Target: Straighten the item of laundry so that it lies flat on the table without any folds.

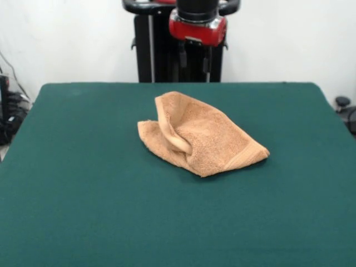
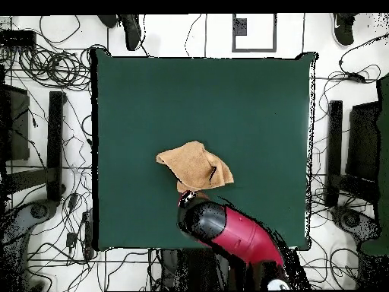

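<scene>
The towel (image 1: 203, 136) lies crumpled with 1 raised fold on the table (image 1: 83, 183), just below the gripper (image 1: 194, 57); the jaws are wide open.

A robot lab. A green felt table (image 2: 152, 99) stands by a plain white wall (image 1: 67, 39). Tangled cables (image 2: 53, 65) and black stands (image 2: 55, 144) cover the floor around it.

We are seeing the arm (image 1: 197, 22) cut off by the front view's top edge, its gripper staying wide open. In the overhead view it is hiding the towel's (image 2: 194, 166) near edge.
</scene>
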Available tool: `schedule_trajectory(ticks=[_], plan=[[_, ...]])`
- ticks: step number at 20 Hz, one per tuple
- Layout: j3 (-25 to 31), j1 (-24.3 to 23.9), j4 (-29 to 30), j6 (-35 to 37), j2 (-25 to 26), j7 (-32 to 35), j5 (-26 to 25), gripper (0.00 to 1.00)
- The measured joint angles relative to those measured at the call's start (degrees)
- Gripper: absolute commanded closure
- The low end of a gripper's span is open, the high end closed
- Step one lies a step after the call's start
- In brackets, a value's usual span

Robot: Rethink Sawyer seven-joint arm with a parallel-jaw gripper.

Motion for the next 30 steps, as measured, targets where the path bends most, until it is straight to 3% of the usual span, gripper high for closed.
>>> schedule_trajectory(ticks=[4,13,16,19,22,24,30], plan=[[-2.5,1.5,0.8,-0.5,0.1,3.6,2.0,0.0],[-13.1,13.2,1.0,0.8,-0.3,18.0,5.2,0.0],[-13.4,14.0,1.8,0.5,-1.4,21.4,6.6,0.0],[-11.7,11.4,4.0,-2.4,-3.4,22.8,7.4,0.0],[-8.0,5.3,7.5,-9.6,-5.8,23.3,6.8,0.0],[-4.0,-2.3,11.0,-20.8,-7.2,23.3,3.5,0.0],[1.0,-10.4,14.1,-36.9,-7.0,23.3,-3.9,0.0]])
